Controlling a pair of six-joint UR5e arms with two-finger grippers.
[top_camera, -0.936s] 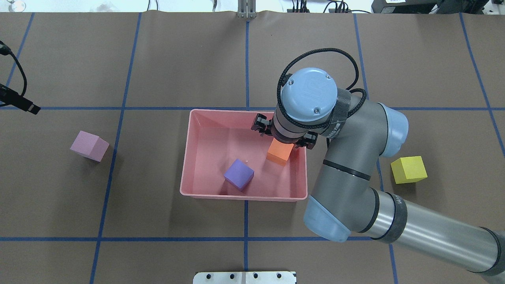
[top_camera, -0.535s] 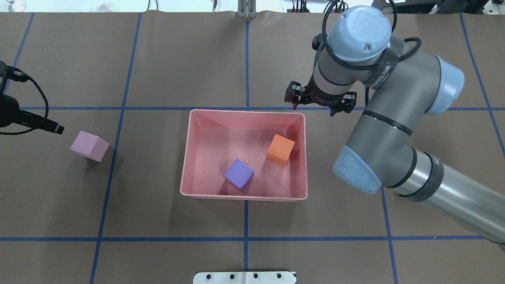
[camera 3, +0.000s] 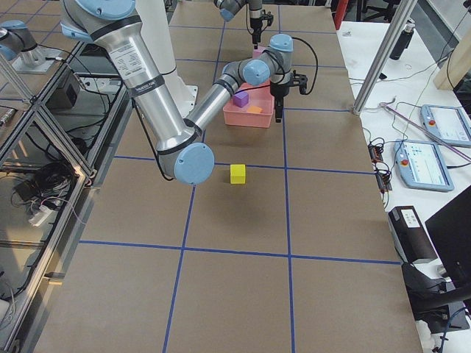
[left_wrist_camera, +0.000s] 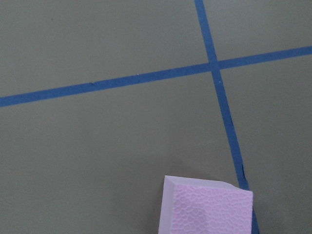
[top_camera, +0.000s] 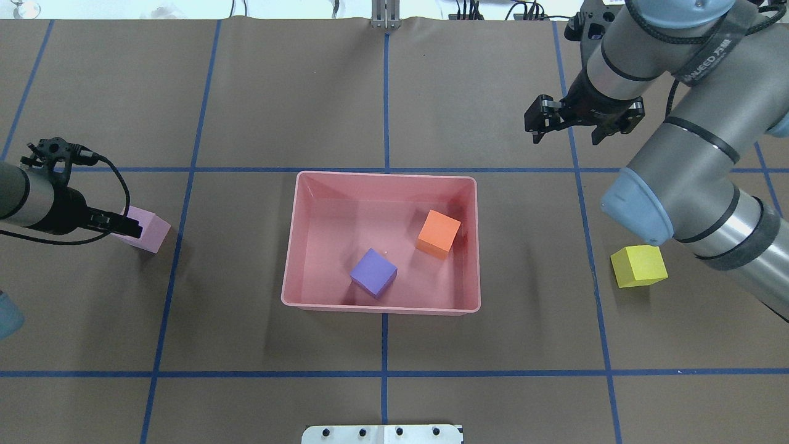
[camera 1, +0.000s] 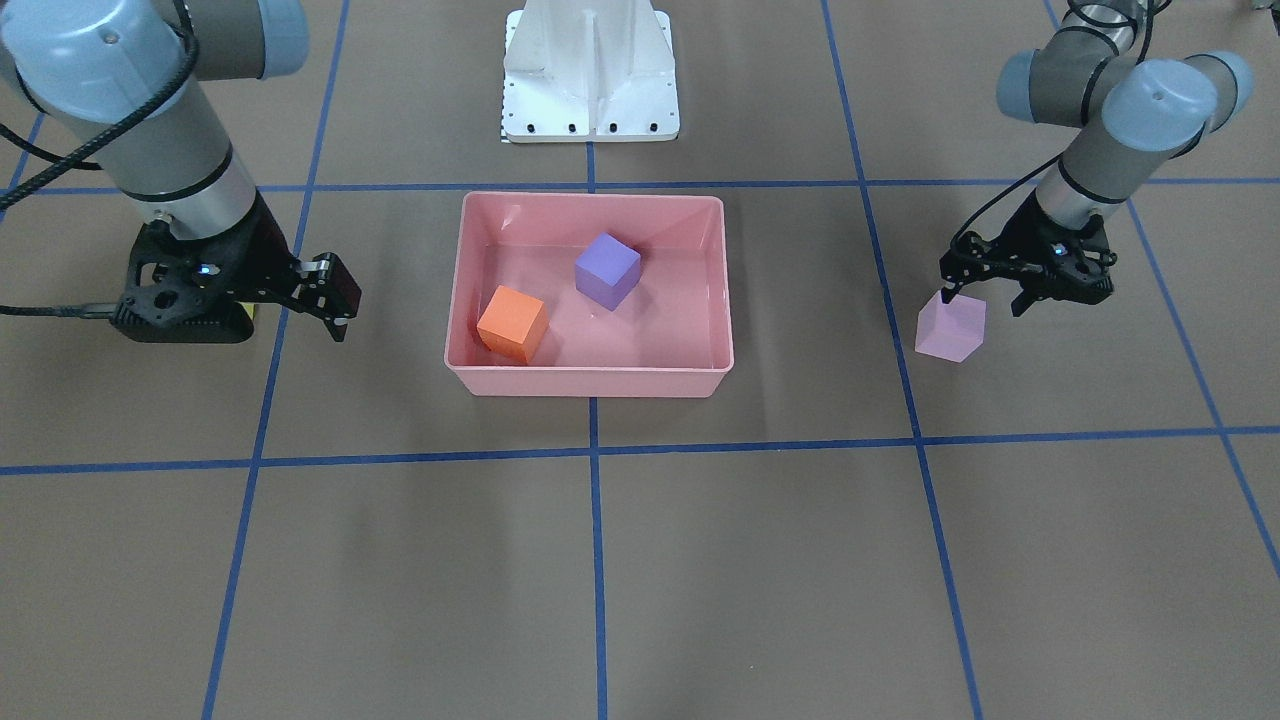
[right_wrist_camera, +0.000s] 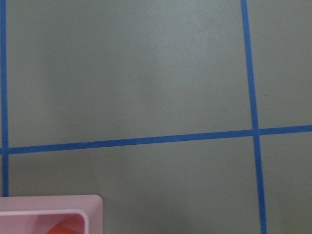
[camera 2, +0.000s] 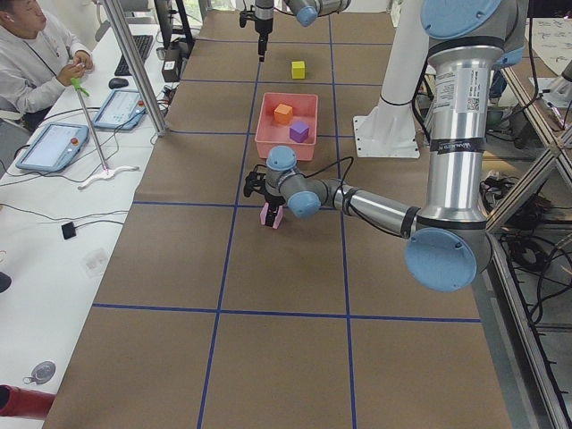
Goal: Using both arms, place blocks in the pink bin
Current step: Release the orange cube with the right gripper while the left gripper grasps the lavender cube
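The pink bin sits at the middle of the table, which is covered in brown paper with a grid of blue tape lines. Two blocks lie inside it, apart from each other: the orange block towards the robot's right wall and the purple block nearer the rim on the robot's side. The yellow block rests on the table outside the bin, on the robot's right. The lilac block rests on the table on the robot's left, well apart from the bin. The left gripper hangs just over the lilac block with its fingers spread apart and nothing between them (whether a fingertip touches the block's top edge cannot be told). The right gripper is raised above the table off the bin's far right corner, its fingers wide apart and empty, and its wrist camera catches only that corner of the bin.
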